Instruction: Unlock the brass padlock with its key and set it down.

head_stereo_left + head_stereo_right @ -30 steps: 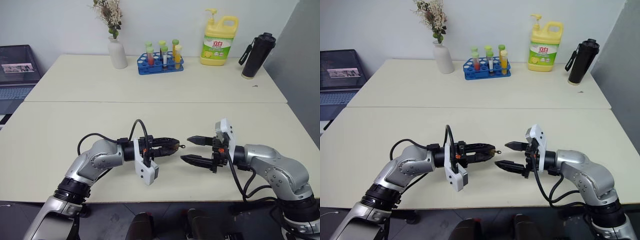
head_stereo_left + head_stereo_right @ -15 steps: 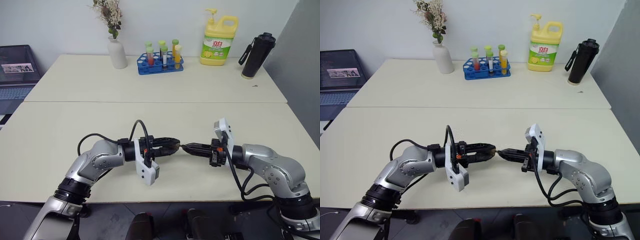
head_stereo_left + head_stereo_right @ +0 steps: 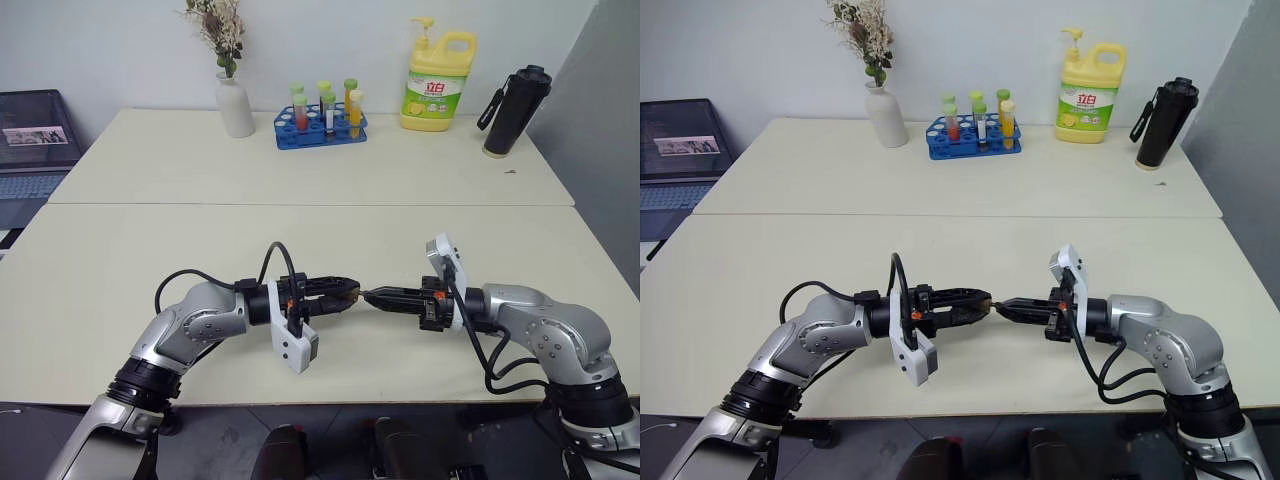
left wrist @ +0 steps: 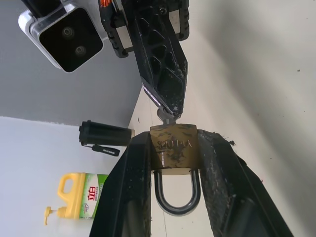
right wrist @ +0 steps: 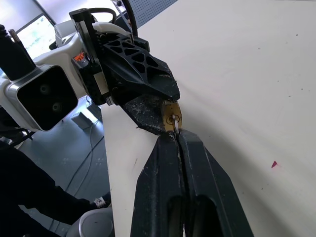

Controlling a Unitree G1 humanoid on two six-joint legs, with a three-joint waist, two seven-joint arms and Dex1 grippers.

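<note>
Right hand (image 5: 176,143) newly clamped on key (image 5: 175,124)

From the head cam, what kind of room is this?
Probably a lab or office test space: pale tables pushed together, a blue rack of coloured test tubes beside a white vase of dried flowers, a yellow detergent jug, and an open laptop at the left edge.

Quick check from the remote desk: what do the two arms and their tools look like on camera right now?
Both arms are silver-grey metal with black joint bands and loose black cables looping along them. Each wrist carries a white camera housing. The left tool and right tool each have two black fingers with a triangular lattice pattern; orange wiring shows at the left tool's base.
</note>
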